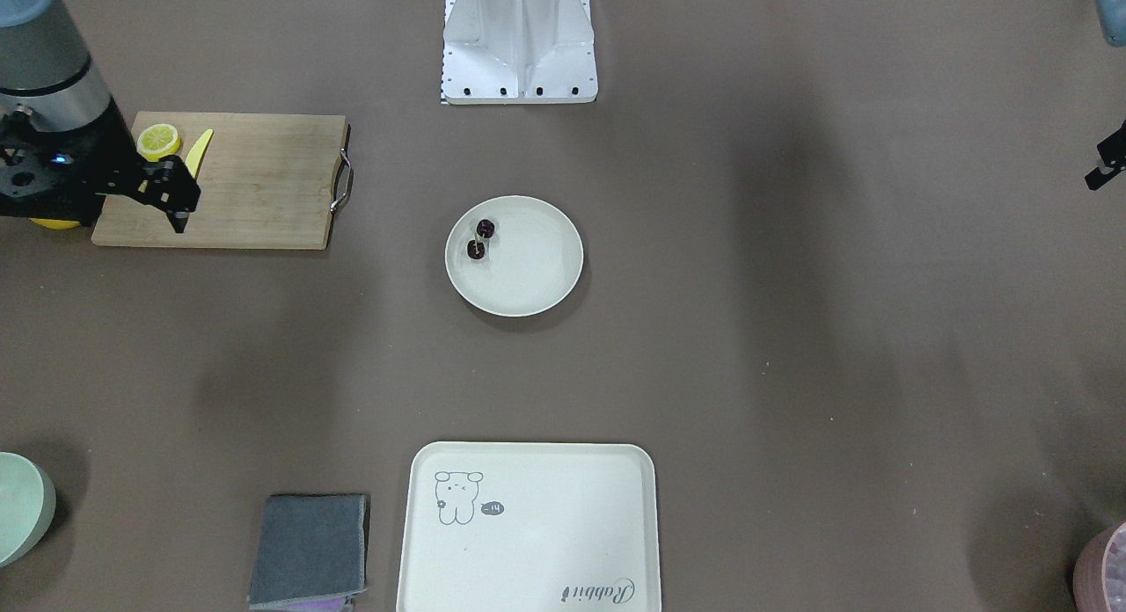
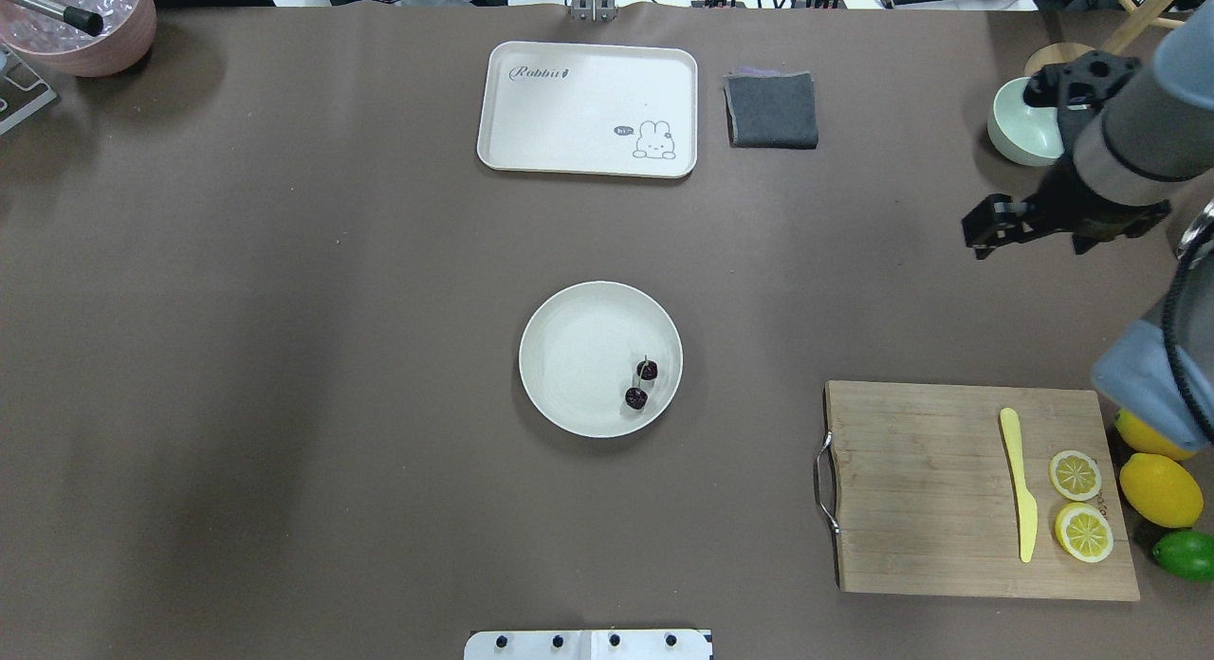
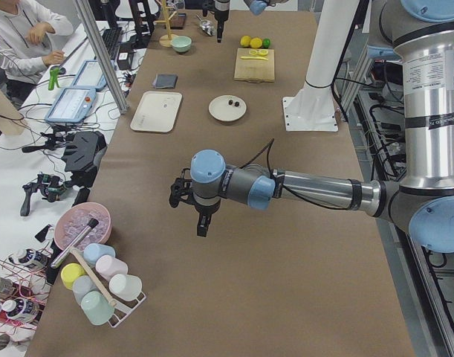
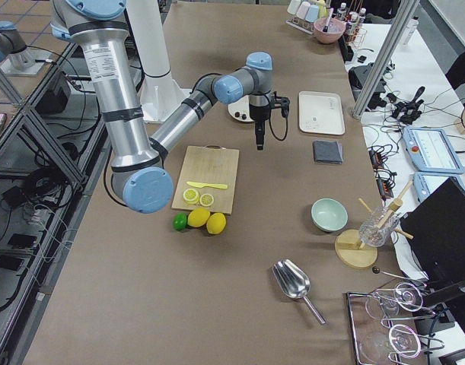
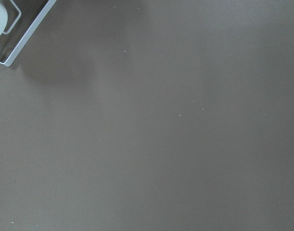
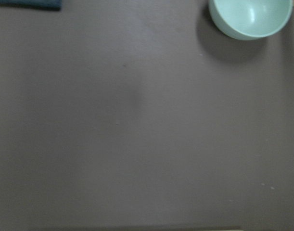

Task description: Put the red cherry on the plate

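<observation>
Overhead exterior: red cherries lie inside plate [image 2: 569,357], on the side toward the robot's right arm, both fruits resting on the dish floor. Right gripper [image 2: 979,235] hangs above bare table between green bowl [image 2: 1017,131] and cutting board [image 2: 929,489], well apart from plate. Its fingers are wide open, holding nothing. Left gripper [image 3: 203,227] hangs over table, far from plate; finger state: cannot tell.

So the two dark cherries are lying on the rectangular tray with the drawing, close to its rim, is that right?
Not quite. The red cherries lie on the round plate, close to its rim, not on the rectangular tray, which holds nothing. The overhead exterior view shows this.
</observation>
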Robot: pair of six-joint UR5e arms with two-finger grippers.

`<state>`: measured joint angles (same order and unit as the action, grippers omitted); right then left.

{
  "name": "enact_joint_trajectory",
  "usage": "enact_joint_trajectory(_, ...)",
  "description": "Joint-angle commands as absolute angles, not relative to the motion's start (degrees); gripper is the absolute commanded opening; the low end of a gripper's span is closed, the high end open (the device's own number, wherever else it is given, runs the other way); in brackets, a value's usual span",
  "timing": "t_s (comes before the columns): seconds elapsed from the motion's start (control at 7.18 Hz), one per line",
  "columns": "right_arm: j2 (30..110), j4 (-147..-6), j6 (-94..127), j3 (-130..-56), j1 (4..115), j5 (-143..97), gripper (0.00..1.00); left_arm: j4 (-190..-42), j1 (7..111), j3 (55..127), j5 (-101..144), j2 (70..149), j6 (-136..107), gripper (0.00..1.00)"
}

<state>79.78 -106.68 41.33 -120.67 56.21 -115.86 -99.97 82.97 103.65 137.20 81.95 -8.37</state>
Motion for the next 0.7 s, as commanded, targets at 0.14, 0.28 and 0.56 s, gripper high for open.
enact_joint_trajectory(0.14, 93.1, -106.2, 18.1, -116.8, 74.2, -126.1, 1.0, -99.8, 82.9, 102.2, 136.7, 82.0, -8.5, 0.98)
enact_joint_trajectory(0.28, 94.0, -106.3, 11.8, -113.4, 79.9, -127.2, 1.0, -99.6, 82.8, 102.0, 136.7, 82.2, -8.6, 0.98)
enact_joint_trajectory(0.56, 93.4, -106.1, 8.3, -109.5, 83.6, -130.5, 1.0, -99.5, 82.9, 101.8, 136.7, 82.3, -8.6, 0.98)
